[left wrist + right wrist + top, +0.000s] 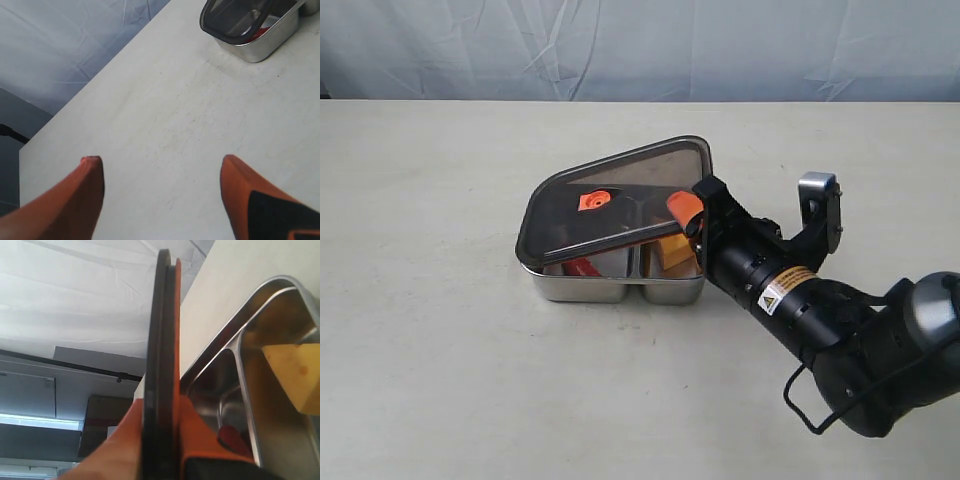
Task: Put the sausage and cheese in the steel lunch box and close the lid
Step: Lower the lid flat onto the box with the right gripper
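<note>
Right claw (692, 215) pinches the lid (620, 195) by one edge, so the panel hangs tilted over the steel lunch box (610, 288), not yet seated. Beneath it, the sausage (582, 267) lies in one compartment and the cheese (675, 252) in the other, so only closing remains. Left claw (160, 170) stands wide and empty above the bare surface (190, 100), well apart from the box, likely kept clear of the closing

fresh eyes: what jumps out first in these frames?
The dark lid, pinched at its edge by the right gripper, hangs tilted over the steel lunch box mid-table, not yet seated. Beneath it, the yellow cheese sits in the right compartment, the red sausage in the left. The left gripper hovers open above bare table.
</note>
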`<state>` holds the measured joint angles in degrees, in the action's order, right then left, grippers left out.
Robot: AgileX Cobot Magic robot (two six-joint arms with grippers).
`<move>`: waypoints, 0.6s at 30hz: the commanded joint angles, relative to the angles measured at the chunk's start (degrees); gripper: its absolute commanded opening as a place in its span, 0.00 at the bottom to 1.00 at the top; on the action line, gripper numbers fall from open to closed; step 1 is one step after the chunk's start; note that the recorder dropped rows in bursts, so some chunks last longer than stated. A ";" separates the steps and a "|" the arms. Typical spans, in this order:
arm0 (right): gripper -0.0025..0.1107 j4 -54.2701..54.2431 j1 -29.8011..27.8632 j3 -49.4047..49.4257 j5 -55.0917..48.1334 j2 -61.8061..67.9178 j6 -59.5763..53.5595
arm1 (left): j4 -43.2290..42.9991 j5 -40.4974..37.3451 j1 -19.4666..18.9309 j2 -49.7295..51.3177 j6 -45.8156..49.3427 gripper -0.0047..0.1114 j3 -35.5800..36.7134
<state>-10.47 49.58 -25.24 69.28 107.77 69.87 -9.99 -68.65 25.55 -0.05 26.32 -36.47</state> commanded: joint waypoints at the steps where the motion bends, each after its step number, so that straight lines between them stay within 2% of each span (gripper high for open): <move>1: 0.02 -0.17 -0.25 -0.22 0.68 0.68 -1.21 | -0.01 0.42 0.33 0.05 -0.61 0.58 -0.29; 3: 0.02 0.07 -0.25 -0.22 0.68 0.68 -3.20 | -0.01 0.42 0.33 0.05 -0.61 0.58 -0.29; 11: 0.02 -1.90 -0.25 -0.22 -10.29 0.68 -4.84 | -0.01 0.42 0.33 0.05 -0.61 0.58 -0.29; 18: 0.02 -2.63 -0.25 -0.22 -10.95 0.68 -4.84 | -0.01 0.42 0.33 0.05 -0.61 0.58 -0.29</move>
<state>-12.37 49.58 -25.65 63.04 108.06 67.50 -9.99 -68.65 25.55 -0.05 26.32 -36.47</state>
